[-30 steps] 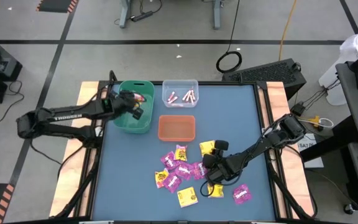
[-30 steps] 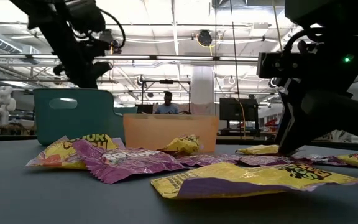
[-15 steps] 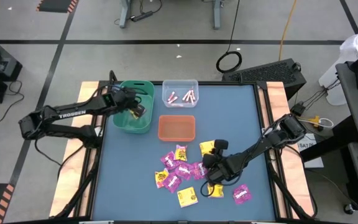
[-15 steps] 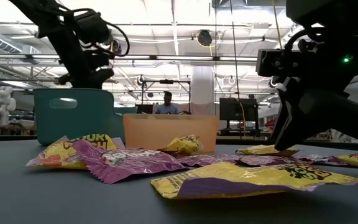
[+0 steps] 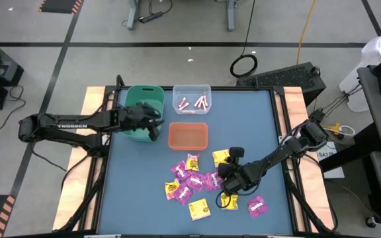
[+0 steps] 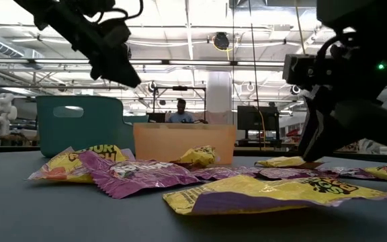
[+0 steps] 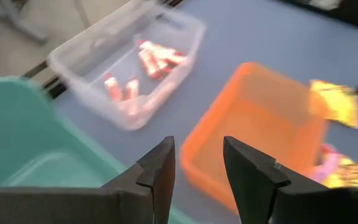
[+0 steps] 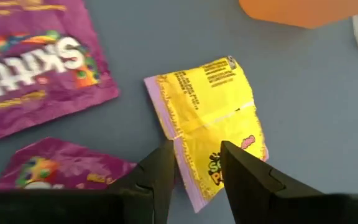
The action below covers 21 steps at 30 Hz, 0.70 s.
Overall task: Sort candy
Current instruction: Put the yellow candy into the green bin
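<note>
Nearest you on the low view, a yellow packet (image 6: 274,193) lies flat on the blue counter (image 5: 144,198) with purple and orange print you cannot read at that angle. Just behind it at nine o'clock, a second yellow packet (image 6: 79,163) shows "OUR" in black beside a magenta packet (image 6: 143,176).

On the right wrist view, your right gripper (image 8: 194,168) hangs with its fingers a little apart and empty over a creased yellow packet (image 8: 210,124), whose small print is too fine to read. At ten o'clock of it, a magenta packet (image 8: 33,68) reads "Skittles". Only the high view shows the whole heap of candy (image 5: 200,182) scattered at the counter's near middle, with this gripper (image 5: 229,180) at the heap's three o'clock edge.

Farther back, the orange bin (image 5: 188,136) stands empty. Your left gripper (image 7: 194,171) hovers by the green bin (image 5: 141,99), fingers apart with nothing between them. White lettering on that arm reads "TROSSEN" in the high view. The clear bin (image 5: 192,99) at the far edge holds pale pink sticks (image 7: 157,56); the low view hides them behind the orange bin (image 6: 183,142), yet shows a person (image 6: 181,114) beyond the counter.
</note>
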Each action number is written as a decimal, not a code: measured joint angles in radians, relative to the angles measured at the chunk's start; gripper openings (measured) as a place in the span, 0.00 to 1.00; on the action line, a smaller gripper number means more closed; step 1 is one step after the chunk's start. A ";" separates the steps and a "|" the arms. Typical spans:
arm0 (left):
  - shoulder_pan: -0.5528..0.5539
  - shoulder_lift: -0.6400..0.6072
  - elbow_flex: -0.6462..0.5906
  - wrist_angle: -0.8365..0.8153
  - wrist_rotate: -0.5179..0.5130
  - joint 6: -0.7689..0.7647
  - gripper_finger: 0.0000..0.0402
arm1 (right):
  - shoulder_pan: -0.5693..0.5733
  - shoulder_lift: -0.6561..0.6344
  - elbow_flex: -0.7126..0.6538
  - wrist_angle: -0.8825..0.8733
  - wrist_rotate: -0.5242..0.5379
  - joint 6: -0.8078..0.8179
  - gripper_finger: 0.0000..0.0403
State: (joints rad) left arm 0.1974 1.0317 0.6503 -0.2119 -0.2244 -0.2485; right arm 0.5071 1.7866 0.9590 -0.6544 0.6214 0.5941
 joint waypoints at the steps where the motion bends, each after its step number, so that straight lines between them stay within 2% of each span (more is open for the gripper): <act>1: -0.025 0.000 -0.004 0.016 -0.012 0.000 0.35 | -0.004 0.000 -0.007 0.006 -0.002 0.007 0.31; 8: -0.183 0.003 -0.008 0.108 -0.105 0.029 0.35 | -0.042 -0.003 -0.054 0.066 -0.046 0.040 0.31; 14: -0.247 0.003 -0.008 0.129 -0.145 0.048 0.35 | -0.074 -0.005 -0.059 0.084 -0.079 0.008 0.30; 17: -0.260 0.003 -0.008 0.131 -0.155 0.048 0.35 | -0.098 -0.005 -0.059 0.093 -0.130 0.012 0.25; 21: -0.274 0.003 -0.008 0.135 -0.155 0.048 0.35 | -0.102 -0.004 -0.060 0.120 -0.150 -0.003 0.09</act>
State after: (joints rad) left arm -0.0768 1.0348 0.6422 -0.0764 -0.3798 -0.2008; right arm 0.4050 1.7828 0.8990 -0.5346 0.4713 0.5914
